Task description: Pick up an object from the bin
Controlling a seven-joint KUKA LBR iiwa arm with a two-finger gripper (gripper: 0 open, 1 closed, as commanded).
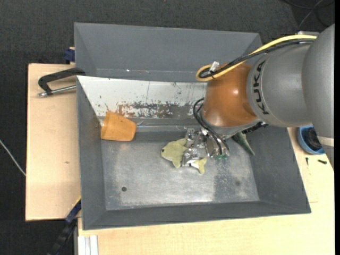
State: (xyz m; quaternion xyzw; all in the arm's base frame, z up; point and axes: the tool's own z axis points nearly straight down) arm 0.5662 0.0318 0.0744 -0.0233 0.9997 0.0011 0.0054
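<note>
My gripper (pixel 192 154) is low in the middle of the bin, its metal fingers down on a pale yellow-green, floppy piece (pixel 174 152) that lies on the bin floor. The piece spreads out to the left of the fingers and a small tip of it shows below them. An orange-tan wedge-shaped block (pixel 117 127) rests against the bin's back left wall, well left of the gripper. A dark green thin thing (pixel 246 142) pokes out from under the arm on the right.
The arm with its orange cover and yellow cable hangs over the right rear of the bin. Bare floor lies at the front and front left.
</note>
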